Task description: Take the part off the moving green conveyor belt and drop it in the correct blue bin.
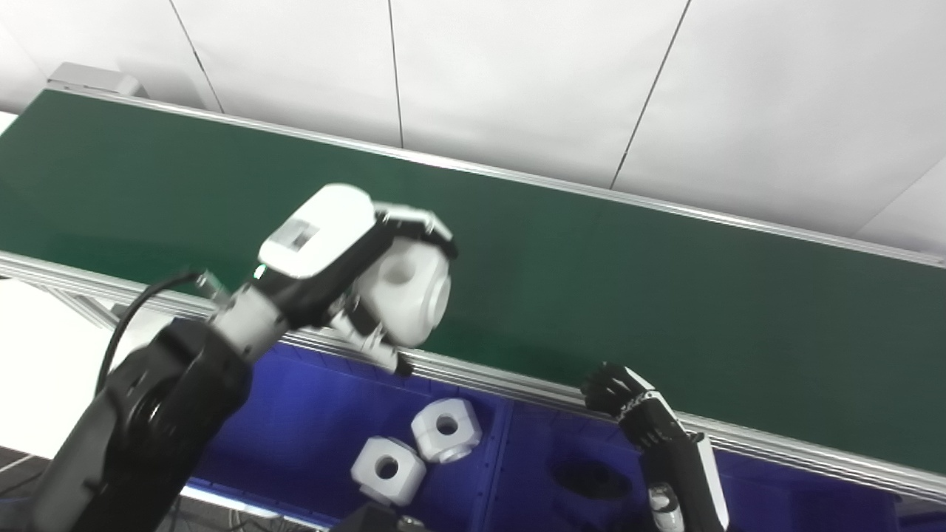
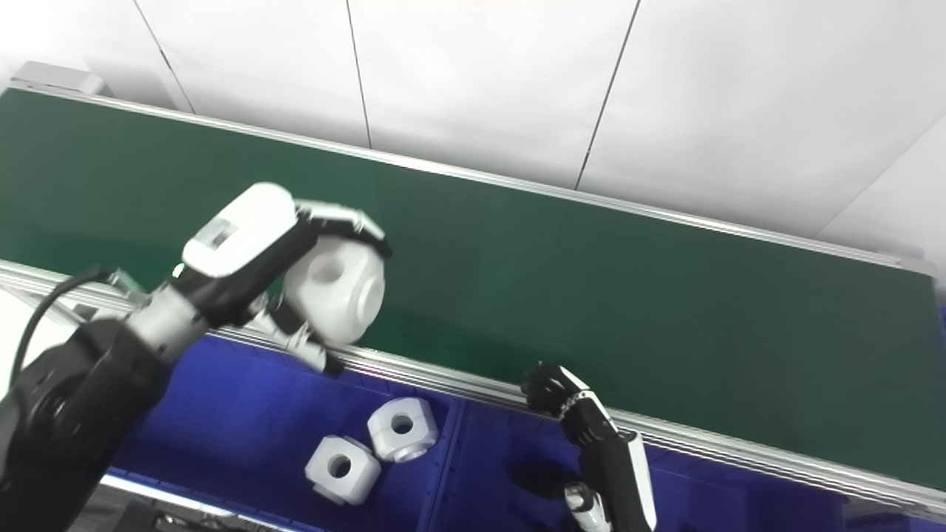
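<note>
My left hand (image 1: 347, 255) is shut on a white rounded part (image 1: 410, 290) with a hole in its side. It holds the part in the air over the near rail of the green conveyor belt (image 1: 628, 295), above the left blue bin (image 1: 310, 421). Two similar white parts (image 1: 446, 428) (image 1: 387, 469) lie in that bin. My right hand (image 1: 628, 403) hangs low at the belt's near rail, its dark fingers curled and holding nothing. It is above a second blue bin (image 1: 562, 458).
The belt runs diagonally from upper left to lower right, with silver rails (image 1: 517, 384) on both sides. A white panelled wall (image 1: 517, 74) lies behind it. A divider (image 1: 497, 458) separates the two bins.
</note>
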